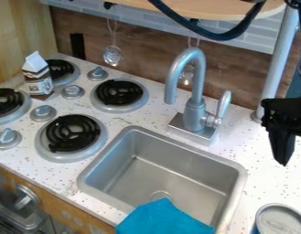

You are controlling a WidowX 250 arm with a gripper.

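The black gripper (282, 141) hangs at the right edge, over the counter to the right of the faucet (194, 109). It is nearest to the grey pole and touches nothing that I can make out. A blue cloth (162, 219) drapes over the front edge of the metal sink (133, 137). At the bottom right corner stands a can (279, 221) with a pale lid, below the gripper. Far to the left, a brown and white carton (38, 77) stands upright among the stove burners.
Several black coil burners, one of them the front burner (73, 132), and grey knobs such as this knob (44, 112) occupy the left counter. A grey pole (278, 64) rises behind the gripper. Utensils, including a slotted spoon (113, 55), hang on the back wall.
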